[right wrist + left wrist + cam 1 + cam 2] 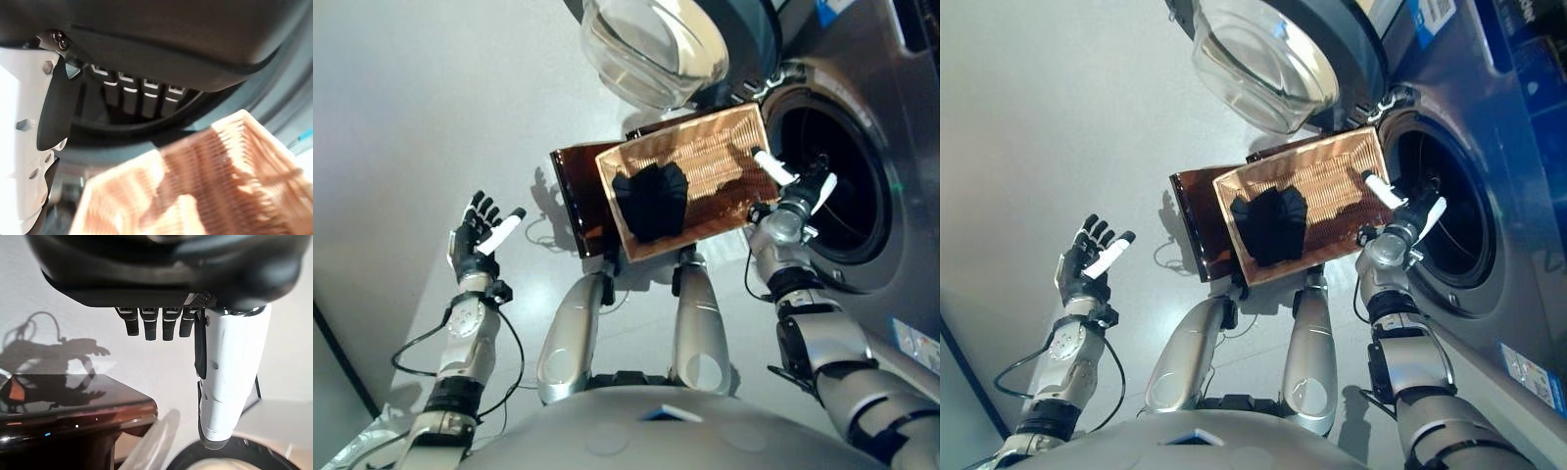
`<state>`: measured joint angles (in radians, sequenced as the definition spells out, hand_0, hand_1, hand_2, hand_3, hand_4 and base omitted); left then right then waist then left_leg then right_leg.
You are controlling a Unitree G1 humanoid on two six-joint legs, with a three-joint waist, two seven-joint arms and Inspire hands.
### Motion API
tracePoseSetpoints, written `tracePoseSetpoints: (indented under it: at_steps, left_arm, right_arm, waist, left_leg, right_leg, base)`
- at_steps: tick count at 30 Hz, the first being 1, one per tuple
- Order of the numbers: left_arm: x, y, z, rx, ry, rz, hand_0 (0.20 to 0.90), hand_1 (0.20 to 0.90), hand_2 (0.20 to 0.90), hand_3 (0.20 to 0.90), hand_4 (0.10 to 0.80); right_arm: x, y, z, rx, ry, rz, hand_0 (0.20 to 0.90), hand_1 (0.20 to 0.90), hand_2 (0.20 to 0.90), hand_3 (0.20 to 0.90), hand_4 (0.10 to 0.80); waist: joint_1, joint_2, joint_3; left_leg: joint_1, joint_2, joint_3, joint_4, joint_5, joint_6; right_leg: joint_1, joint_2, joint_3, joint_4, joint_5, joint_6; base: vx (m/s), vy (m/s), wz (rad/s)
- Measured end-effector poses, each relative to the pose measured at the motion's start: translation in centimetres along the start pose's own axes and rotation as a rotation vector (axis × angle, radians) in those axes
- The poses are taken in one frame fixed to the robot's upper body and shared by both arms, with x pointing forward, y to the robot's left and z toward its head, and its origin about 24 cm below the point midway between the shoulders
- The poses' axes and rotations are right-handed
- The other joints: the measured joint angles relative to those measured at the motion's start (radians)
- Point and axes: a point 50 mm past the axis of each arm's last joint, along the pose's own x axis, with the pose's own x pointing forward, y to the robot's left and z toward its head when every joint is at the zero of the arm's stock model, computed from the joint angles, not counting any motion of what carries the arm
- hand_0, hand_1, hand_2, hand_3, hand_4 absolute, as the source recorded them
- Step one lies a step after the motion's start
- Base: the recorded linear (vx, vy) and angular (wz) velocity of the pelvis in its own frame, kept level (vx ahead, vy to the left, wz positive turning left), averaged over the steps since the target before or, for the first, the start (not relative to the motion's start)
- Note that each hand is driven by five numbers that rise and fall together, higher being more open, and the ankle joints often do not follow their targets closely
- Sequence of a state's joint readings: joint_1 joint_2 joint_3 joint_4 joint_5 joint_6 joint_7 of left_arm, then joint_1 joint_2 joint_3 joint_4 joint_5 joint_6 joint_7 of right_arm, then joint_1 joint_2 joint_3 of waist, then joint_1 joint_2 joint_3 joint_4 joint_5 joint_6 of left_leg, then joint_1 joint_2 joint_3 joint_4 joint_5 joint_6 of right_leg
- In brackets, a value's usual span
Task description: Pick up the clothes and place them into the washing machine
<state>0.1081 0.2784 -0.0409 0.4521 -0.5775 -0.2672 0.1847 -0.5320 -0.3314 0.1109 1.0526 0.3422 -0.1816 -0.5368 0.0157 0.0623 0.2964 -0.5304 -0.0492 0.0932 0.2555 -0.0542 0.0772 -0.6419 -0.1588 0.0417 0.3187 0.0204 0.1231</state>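
Nearest the head camera, the right hand (800, 196) hovered by the washing machine (862, 157) opening, fingers loosely straight, holding nothing. Dark clothes (651, 199) lay in the woven basket (724, 147) just beside it. Doing this step well probably meant reaching down into the basket and bunching the cloth fully before lifting. Well apart, the left hand (477, 238) was open and empty.

clothes (651, 201) in basket (715, 147), washing machine (862, 147) right
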Motion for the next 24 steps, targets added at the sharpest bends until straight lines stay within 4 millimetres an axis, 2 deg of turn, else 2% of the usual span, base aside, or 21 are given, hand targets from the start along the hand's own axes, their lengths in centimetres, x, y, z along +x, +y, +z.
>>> tracePoseSetpoints:
  at_steps: [2,4,10,24]
  left_arm:
    - [-0.3,0.0,-0.9,0.012,0.031,-0.008,0.9,0.9,0.9,0.9,0.8]
    - [-0.3,-0.2,-0.8,0.015,0.028,-0.015,0.9,0.9,0.9,0.9,0.8]
    - [-0.2,-0.2,-0.7,0.019,0.025,-0.016,0.9,0.9,0.9,0.9,0.8]
    - [-0.3,-0.4,-1.0,0.047,0.033,-0.048,0.9,0.9,0.9,0.9,0.8]
  right_arm:
    - [-0.7,0.6,-2.0,-0.059,0.065,0.056,0.9,0.9,0.9,0.9,0.8]
    - [-1.1,0.9,-2.9,-0.072,0.109,0.069,0.9,0.9,0.9,0.9,0.8]
    - [-1.8,0.9,-5.1,-0.112,0.2,0.075,0.9,0.9,0.9,0.9,0.8]
    - [-4.6,5.1,-6.3,-0.187,0.215,0.278,0.9,0.9,0.9,0.9,0.8]
  waist:
    - [0.002,-0.013,-0.002]
    - [0.006,-0.017,-0.003]
    - [0.03,-0.017,-0.005]
    - [0.055,-0.017,-0.008]
  left_leg:
    - [0.062,0.002,-0.019,-0.063,0.026,-0.007]
    - [0.102,0.005,-0.039,-0.124,0.058,-0.01]
    - [0.189,0.006,-0.067,-0.193,0.085,-0.012]
    - [0.268,0.002,-0.081,-0.227,0.099,-0.014]
  right_leg:
    - [0.063,0.001,-0.028,-0.044,0.008,-0.007]
    - [0.111,0.003,-0.052,-0.1,0.031,-0.009]
    - [0.227,0.005,-0.09,-0.2,0.063,-0.005]
    - [0.322,0.002,-0.112,-0.249,0.077,-0.002]
  base:
    - [0.088,-0.028,0.18]
    - [0.079,-0.043,0.17]
    - [0.047,-0.017,0.13]
    - [0.01,0.0,0.02]
